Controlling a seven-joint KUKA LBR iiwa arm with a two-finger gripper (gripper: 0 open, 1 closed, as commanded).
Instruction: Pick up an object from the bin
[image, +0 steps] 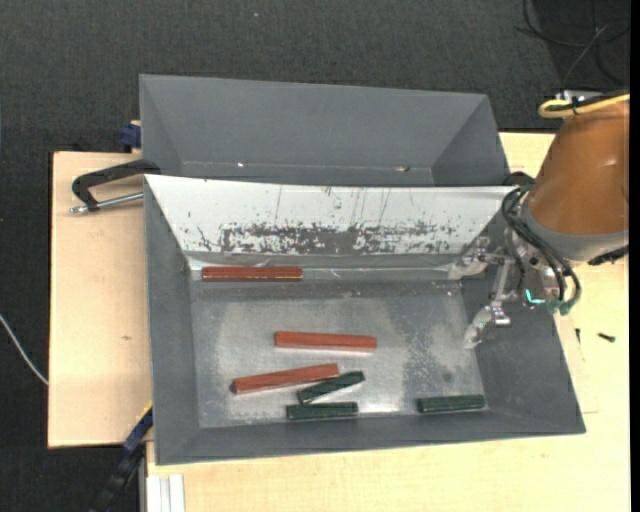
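At the right side of the grey metal bin (165, 330), the gripper (488, 318) hung above the floor close to the right wall; whether it was released or clenched could not be told. Nearest to it, a dark green bar (451, 404) lay flat by the front wall, apart from the gripper. Two other green bars (322, 410) and three red bars (325, 341) lay further left.

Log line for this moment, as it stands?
gripper: right side of bin | nearest: dark green bar, front right, on floor | other bars: lying further left | pick: not yet done
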